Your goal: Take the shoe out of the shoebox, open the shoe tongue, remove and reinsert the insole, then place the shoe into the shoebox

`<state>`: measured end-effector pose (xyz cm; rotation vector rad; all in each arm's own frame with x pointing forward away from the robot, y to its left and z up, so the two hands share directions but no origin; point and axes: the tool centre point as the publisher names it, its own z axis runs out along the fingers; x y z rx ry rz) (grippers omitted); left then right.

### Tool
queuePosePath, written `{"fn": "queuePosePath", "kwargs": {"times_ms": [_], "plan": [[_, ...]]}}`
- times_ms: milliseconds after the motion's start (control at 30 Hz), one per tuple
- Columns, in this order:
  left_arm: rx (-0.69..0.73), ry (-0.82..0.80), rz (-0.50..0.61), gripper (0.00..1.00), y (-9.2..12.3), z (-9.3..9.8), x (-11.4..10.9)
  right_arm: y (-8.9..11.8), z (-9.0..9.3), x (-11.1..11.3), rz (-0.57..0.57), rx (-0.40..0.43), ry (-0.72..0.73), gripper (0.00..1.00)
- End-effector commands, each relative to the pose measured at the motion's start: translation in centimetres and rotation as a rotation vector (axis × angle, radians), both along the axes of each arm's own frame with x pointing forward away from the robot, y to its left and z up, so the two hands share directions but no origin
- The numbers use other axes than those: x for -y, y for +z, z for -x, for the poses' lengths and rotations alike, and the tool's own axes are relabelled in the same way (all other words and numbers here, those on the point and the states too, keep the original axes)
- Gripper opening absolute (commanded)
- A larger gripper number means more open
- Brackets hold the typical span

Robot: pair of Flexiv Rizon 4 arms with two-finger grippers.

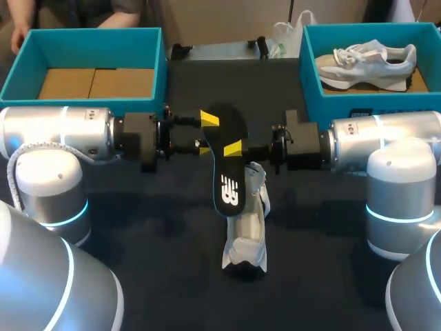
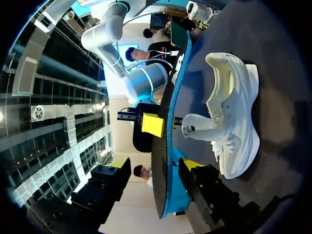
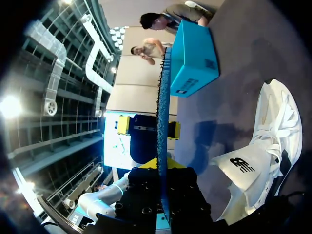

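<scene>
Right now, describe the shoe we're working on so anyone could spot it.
Above the table, find the black insole at the middle. The white shoe lies on the cloth by its near end. The other shoe sits in the right teal box.

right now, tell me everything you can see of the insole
The insole is a long, thin pad, black on its upper face with a white logo near the heel end, and blue underneath. It is out of the white shoe, held above the table. The right gripper is shut on its middle; the left gripper stands open around its toe half. Its heel end hangs over the white shoe, seemingly not touching.
</scene>
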<state>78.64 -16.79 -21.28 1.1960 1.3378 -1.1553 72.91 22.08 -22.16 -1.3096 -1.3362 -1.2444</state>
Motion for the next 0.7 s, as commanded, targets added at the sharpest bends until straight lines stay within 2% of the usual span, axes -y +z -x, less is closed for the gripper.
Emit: {"fn": "queuePosePath", "kwargs": {"times_ms": [33, 333, 433, 500, 700], "plan": [[0.004, 0.008, 0.007, 0.49, -0.3, 0.1, 0.5, 0.0, 0.0, -0.2, 0.003, -0.001, -0.002, 0.00], [0.010, 0.017, 0.006, 0.40, -0.3, 0.1, 1.1, 0.0, 0.0, -0.2, 0.003, -0.001, -0.002, 0.00], [0.017, 0.016, 0.007, 0.34, -0.2, 0.2, 1.3, 0.0, 0.0, -0.2, 0.003, -0.001, -0.002, 0.00], [0.020, 0.017, 0.008, 0.26, -0.1, 0.3, 1.4, 0.0, 0.0, -0.2, 0.003, -0.001, -0.002, 0.00], [0.023, 0.020, 0.012, 0.17, -0.1, 0.3, 1.6, 0.0, 0.0, -0.2, 0.003, -0.001, -0.002, 0.00]]}}
